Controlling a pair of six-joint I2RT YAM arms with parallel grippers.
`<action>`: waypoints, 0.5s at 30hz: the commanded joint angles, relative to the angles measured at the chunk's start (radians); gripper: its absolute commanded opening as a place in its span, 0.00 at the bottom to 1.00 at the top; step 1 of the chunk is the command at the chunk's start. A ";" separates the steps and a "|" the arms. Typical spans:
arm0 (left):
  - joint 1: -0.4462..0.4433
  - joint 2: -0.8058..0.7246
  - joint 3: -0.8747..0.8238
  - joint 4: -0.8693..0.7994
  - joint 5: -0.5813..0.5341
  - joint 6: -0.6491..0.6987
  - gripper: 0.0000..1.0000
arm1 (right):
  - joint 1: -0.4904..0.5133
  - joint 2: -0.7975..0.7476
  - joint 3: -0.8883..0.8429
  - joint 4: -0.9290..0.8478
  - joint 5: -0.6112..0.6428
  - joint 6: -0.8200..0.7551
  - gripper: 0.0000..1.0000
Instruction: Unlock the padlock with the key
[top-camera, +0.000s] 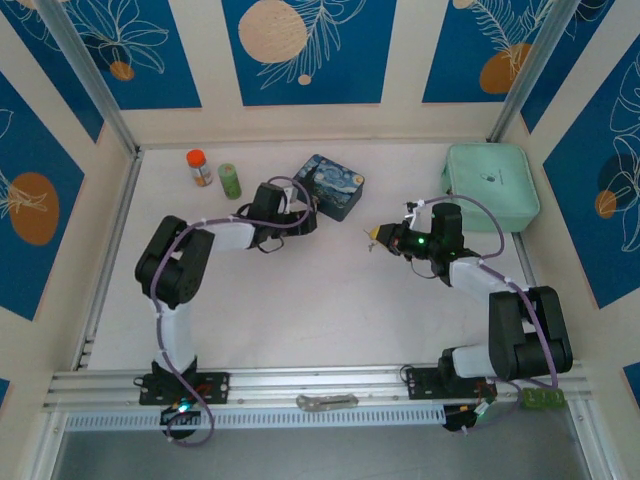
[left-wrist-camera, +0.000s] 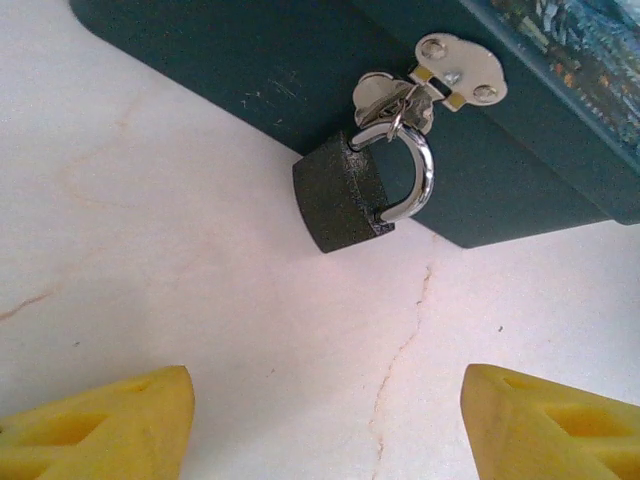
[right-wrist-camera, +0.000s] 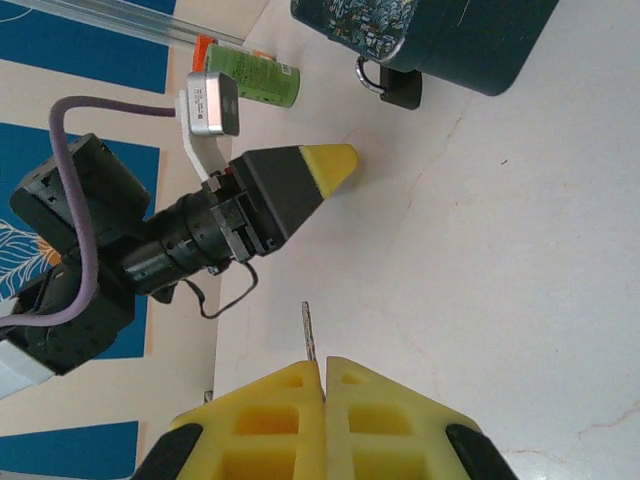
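- Showing L gripper (left-wrist-camera: 325, 432) at the near side of the blue starry tin (left-wrist-camera: 250, 60), far-centre on the pale worktop (left-wrist-camera: 200, 290); its yellow fingers (left-wrist-camera: 100, 425) stand wide apart w/ nothing between them.
- Padlock (left-wrist-camera: 342, 195): dark grey body lies on the worktop against the tin's side wall, just ahead of the L fingers and not touched by them.
- Silver shackle (left-wrist-camera: 420, 170) appears closed and is threaded thru the ring of the tin's hasp (left-wrist-camera: 460, 70).
- R gripper (right-wrist-camera: 325, 372) sits right of centre, well apart from the tin; fingers pressed together, clamped on the key (right-wrist-camera: 309, 335).
- Key: slim pale blade sticks out past the R fingertips, aimed roughly toward the tin; key and padlock are apart, w/ bare worktop between.
- Bkgd, top view: green can (top-camera: 230, 180) and orange-capped bottle (top-camera: 198, 167) at far left; mint zip case (top-camera: 490, 187) at far right; silver metal piece (top-camera: 327, 401) on the near rail.
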 joint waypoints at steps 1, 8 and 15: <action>0.017 0.002 0.048 -0.055 -0.037 0.049 0.71 | 0.012 -0.004 0.011 -0.007 -0.001 0.006 0.00; 0.019 0.145 0.222 -0.118 -0.068 0.074 0.69 | 0.026 -0.015 0.023 -0.020 0.017 0.008 0.00; 0.007 0.221 0.289 -0.089 -0.006 0.034 0.68 | 0.032 0.000 0.035 -0.027 0.021 0.007 0.00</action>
